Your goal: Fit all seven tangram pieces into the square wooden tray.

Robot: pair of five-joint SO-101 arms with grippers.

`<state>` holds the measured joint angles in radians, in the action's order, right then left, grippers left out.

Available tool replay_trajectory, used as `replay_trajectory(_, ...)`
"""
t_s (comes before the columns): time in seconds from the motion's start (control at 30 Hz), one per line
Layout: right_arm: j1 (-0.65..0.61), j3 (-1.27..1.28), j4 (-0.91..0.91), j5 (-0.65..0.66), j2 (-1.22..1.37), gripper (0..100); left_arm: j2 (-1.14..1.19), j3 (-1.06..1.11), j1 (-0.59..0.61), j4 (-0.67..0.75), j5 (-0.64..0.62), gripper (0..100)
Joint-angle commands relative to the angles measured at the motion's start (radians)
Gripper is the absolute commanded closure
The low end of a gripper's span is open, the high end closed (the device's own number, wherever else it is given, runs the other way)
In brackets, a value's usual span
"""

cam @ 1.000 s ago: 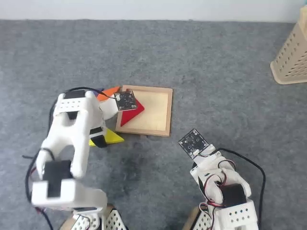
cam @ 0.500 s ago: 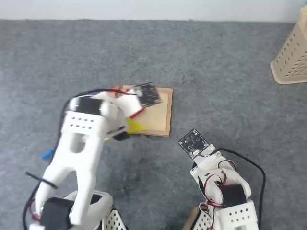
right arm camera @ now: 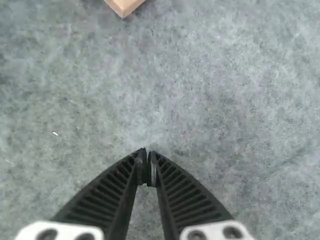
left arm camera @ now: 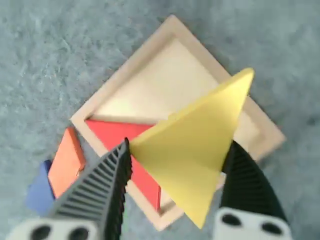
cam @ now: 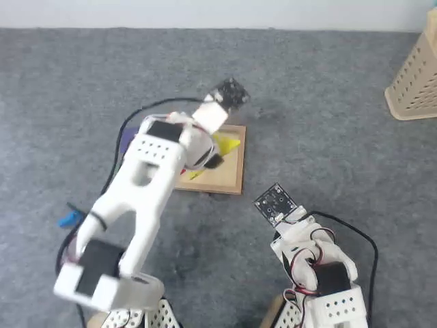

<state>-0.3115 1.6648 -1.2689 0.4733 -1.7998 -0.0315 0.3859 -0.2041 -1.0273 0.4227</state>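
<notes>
Pinching the yellow triangle (left arm camera: 200, 130), likely light, stiff, slick, across its edges over the tray (left arm camera: 125, 65) with left tool (left arm camera: 180, 150), right tool (right arm camera: 146, 165) clenched empty.

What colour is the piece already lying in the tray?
Red piece, clearest in the left wrist view.

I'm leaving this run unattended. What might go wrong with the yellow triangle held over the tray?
1. The yellow triangle hangs in the left gripper above the tray, partly over the red piece. Released here, it might land on that piece or on the rim instead of lying flat.
2. The gripper seems to catch only the triangle's edges, so it may slip out early.
</notes>
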Motion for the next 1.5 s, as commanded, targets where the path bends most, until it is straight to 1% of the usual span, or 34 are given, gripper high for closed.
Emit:
replay_trajectory(0.0,0.001,0.018,-0.005,-0.006,-0.015,99.1,0.098,-0.14,0.008,0.028,-0.098,90)
replay_trajectory(0.1,0.001,0.018,-0.005,-0.006,-0.015,99.1,0.143,-0.163,0.008,0.034,-0.115,90)
replay_trajectory(0.17,0.001,0.018,-0.005,-0.006,-0.015,99.1,0.17,-0.174,0.003,0.035,-0.104,90)
replay_trajectory(0.3,0.001,0.018,-0.005,-0.006,-0.015,99.1,0.219,-0.177,0.009,0.068,0.028,90)
replay_trajectory(0.47,0.001,0.018,-0.005,-0.006,-0.015,99.1,0.287,-0.185,0.037,0.089,0.227,90)
replay_trajectory(0.6,0.001,0.018,-0.005,-0.006,-0.015,99.1,0.29,-0.202,0.037,0.035,0.374,90)
replay_trajectory(0.73,0.001,0.018,-0.005,-0.006,-0.015,99.1,0.285,-0.266,0.026,-0.084,0.5,90)
replay_trajectory(0.83,0.001,0.018,-0.005,-0.006,-0.015,99.1,0.292,-0.309,0.026,-0.161,0.563,90)
replay_trajectory(0.97,0.001,0.018,-0.005,-0.006,-0.015,99.1,0.292,-0.309,0.021,-0.201,0.598,89)
replay_trajectory(1.03,0.001,0.018,-0.005,-0.006,-0.015,99.1,0.292,-0.305,0.015,-0.201,0.598,87)
replay_trajectory(1.1,0.001,0.018,-0.005,-0.006,-0.015,99.1,0.292,-0.295,-0.002,-0.196,0.598,86)
replay_trajectory(1.33,0.001,0.018,-0.005,-0.006,-0.015,99.1,0.293,-0.291,-0.064,-0.201,0.6,86)
replay_trajectory(1.47,0.001,0.018,-0.005,-0.006,-0.015,99.1,0.293,-0.291,-0.061,-0.25,0.667,86)
